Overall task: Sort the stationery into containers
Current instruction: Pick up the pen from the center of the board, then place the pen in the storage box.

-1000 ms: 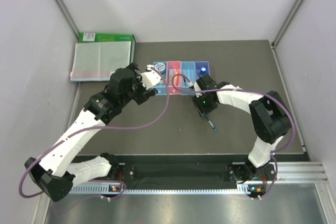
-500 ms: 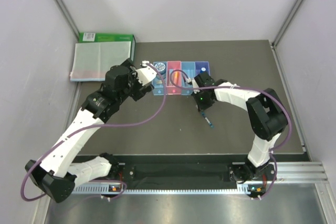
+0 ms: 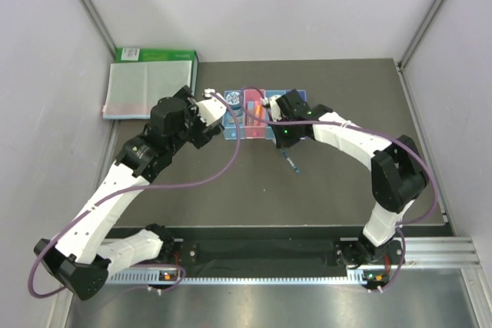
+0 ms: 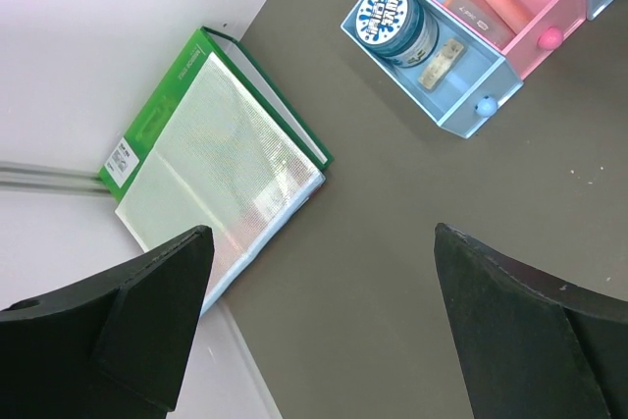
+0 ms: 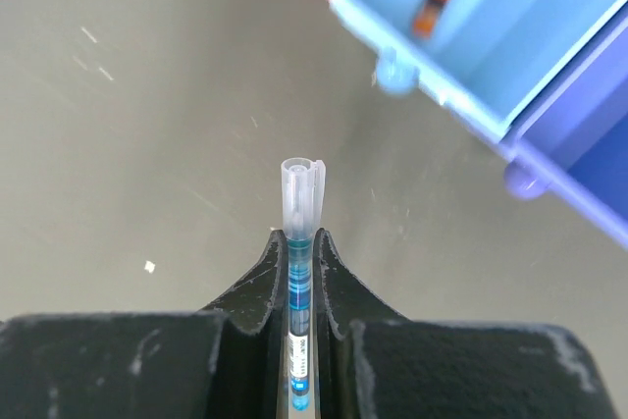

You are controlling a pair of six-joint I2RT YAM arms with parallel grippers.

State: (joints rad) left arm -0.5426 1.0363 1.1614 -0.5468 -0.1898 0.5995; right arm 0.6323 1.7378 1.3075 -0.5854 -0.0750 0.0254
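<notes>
So the right gripper [image 5: 299, 238], not yet clamped a second ago, is now pinching the blue pen [image 5: 298, 188] tight and bringing it up near the bins [image 5: 510, 46], so a drop-in is probably coming next, while the left gripper [image 4: 321, 242] is hanging wide open and empty.

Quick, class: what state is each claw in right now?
The left claw is open and empty.
The right claw is shut on the blue pen.
</notes>
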